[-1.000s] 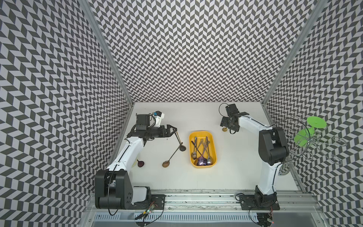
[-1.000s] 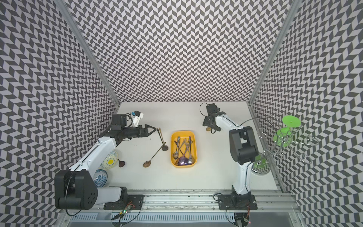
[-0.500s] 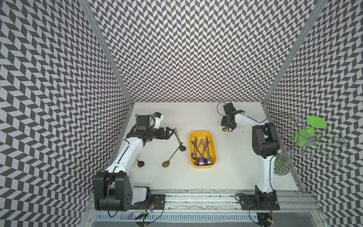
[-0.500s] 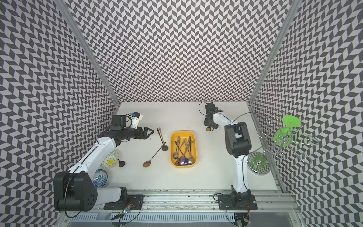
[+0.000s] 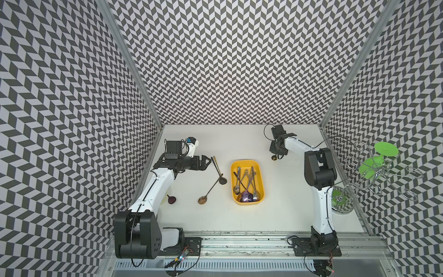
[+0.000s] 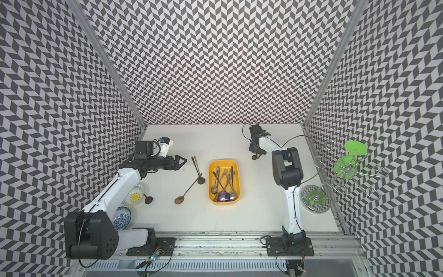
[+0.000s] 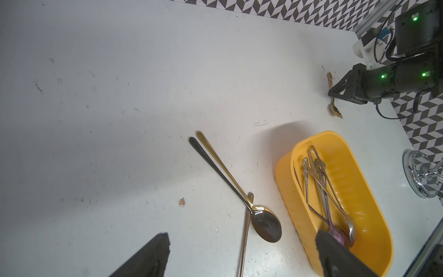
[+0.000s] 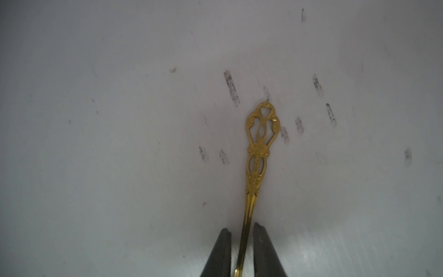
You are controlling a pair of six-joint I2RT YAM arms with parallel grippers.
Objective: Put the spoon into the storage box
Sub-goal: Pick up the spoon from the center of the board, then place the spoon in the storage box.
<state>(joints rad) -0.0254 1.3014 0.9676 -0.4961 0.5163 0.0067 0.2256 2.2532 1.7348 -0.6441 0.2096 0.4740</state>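
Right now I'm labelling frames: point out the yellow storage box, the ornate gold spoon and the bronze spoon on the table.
yellow storage box (image 5: 245, 161): a top view, far rim.
ornate gold spoon (image 8: 258, 151): right wrist view, pierced handle.
bronze spoon (image 5: 202, 199): a top view, bowl.

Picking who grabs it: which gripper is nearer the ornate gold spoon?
Right. The right gripper straddles the handle of the ornate gold spoon; the left gripper is open across the table, past the storage box, beside two long-handled spoons.

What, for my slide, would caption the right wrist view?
Jaws of the right gripper flank the thin stem of a gold spoon lying on the scuffed table.
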